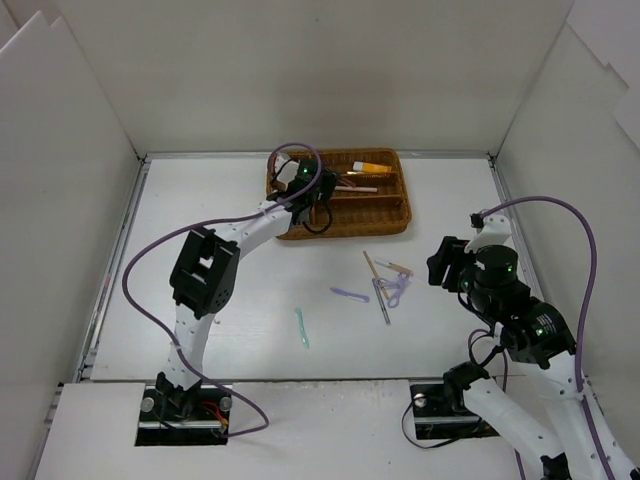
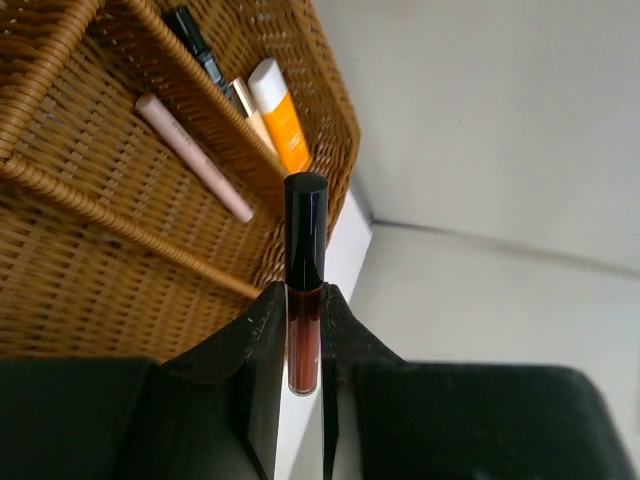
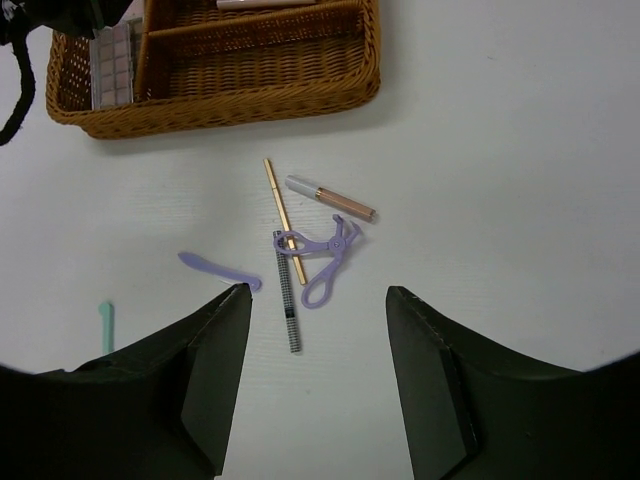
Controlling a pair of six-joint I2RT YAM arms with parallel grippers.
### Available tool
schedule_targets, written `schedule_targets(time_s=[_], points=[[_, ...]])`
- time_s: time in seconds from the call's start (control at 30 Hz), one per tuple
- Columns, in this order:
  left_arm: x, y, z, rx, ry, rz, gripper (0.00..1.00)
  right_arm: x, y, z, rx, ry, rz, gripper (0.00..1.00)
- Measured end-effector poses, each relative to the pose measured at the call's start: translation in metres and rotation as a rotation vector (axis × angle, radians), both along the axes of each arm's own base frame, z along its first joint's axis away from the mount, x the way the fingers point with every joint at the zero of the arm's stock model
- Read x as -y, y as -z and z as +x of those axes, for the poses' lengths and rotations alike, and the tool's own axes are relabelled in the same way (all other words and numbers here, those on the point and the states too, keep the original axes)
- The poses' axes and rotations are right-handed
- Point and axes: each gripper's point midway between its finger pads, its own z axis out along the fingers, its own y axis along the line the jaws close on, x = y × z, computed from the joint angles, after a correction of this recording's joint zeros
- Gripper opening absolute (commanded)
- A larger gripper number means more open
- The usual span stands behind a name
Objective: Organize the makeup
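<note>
Left fingers (image 2: pixel 255 350) clamp the dark lip gloss tube (image 2: pixel 305 250) by its lower end, at the wicker tray (image 2: pixel 90 270) rim. Risk: this shallow grip may let it pivot and drop outside a compartment. Right fingers (image 3: pixel 215 370) stand apart over the desk (image 3: pixel 500 150)

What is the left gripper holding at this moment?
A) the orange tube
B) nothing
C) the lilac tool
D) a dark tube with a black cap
D: in the left wrist view, the left gripper has its jaws shut on a dark red-brown tube with a black cap, close to the wicker tray.
</note>
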Motion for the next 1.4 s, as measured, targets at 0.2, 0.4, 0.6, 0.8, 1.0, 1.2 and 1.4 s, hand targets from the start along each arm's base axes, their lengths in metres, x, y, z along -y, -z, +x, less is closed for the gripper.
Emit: schedule_targets(time_s=[0.2,0.4,0.6,0.8,1.0,1.2,1.4], points=[[-0.004,-0.006,0.024,0.014,-0.145,-0.095,0.0,0.006,0.004,-0.005,-0.018,0.02,-0.018,0.54],[0.0,0.021,0.038,-0.022,-0.213,-0.131,0.04,0.01,0.008,-0.007,-0.032,0.031,-0.031,0.54],[0.005,0.041,0.039,-0.055,-0.243,-0.142,0.1,0.011,0.01,-0.008,-0.041,0.035,-0.036,0.55],[0.008,0.046,0.044,-0.057,-0.264,-0.163,0.22,0.012,0.012,-0.009,-0.051,0.038,-0.041,0.56],[0.01,0.048,0.049,-0.054,-0.277,-0.173,0.39,0.013,0.015,-0.011,-0.066,0.038,-0.047,0.57],[0.011,0.049,0.05,-0.053,-0.276,-0.174,0.45,0.014,0.021,-0.013,-0.085,0.034,-0.057,0.57],[0.012,0.046,0.044,-0.021,-0.221,-0.115,0.46,0.013,0.026,-0.013,-0.101,0.013,-0.079,0.54]])
